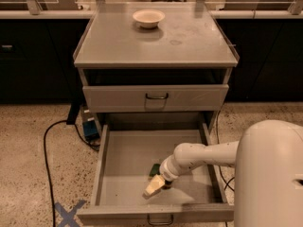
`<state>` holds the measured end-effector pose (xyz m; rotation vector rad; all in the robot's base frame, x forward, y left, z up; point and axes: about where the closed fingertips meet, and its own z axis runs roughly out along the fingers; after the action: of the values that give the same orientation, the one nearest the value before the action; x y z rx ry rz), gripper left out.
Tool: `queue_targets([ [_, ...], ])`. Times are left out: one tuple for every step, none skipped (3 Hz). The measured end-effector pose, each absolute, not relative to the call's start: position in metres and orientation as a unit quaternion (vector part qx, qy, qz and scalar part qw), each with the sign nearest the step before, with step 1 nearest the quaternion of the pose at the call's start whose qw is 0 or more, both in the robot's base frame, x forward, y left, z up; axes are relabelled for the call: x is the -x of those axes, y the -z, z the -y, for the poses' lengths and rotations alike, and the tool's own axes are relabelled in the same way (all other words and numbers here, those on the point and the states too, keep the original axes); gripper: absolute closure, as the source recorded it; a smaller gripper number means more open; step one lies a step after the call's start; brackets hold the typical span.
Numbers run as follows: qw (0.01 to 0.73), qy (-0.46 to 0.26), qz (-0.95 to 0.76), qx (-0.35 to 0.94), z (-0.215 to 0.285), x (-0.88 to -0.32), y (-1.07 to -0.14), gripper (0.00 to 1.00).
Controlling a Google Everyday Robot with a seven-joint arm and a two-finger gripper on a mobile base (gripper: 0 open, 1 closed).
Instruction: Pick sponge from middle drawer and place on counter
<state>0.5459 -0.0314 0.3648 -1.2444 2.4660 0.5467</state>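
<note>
While mostly hidden, the sponge point(154, 169) lies on the open middle drawer point(122, 174) floor, long axis unclear. End effector point(155, 187) sits low over the sponge; open or closed, can't tell.

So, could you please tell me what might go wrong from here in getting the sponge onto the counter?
1. The gripper sits low in the middle drawer, right over the sponge, but it may shove it rather than grasp it.
2. Lifting out, the arm could catch the closed upper drawer.
3. On the counter, a careless placement might knock the bowl.
</note>
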Motion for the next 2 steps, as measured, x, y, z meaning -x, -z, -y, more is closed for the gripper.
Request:
queue_targets([
  [0.162, -0.192, -0.864, 0.436, 0.0314, -0.546, -0.3647, 0.0],
  [0.167, -0.187, -0.865, 0.434, 0.0274, -0.5522, -0.3608, 0.0],
])
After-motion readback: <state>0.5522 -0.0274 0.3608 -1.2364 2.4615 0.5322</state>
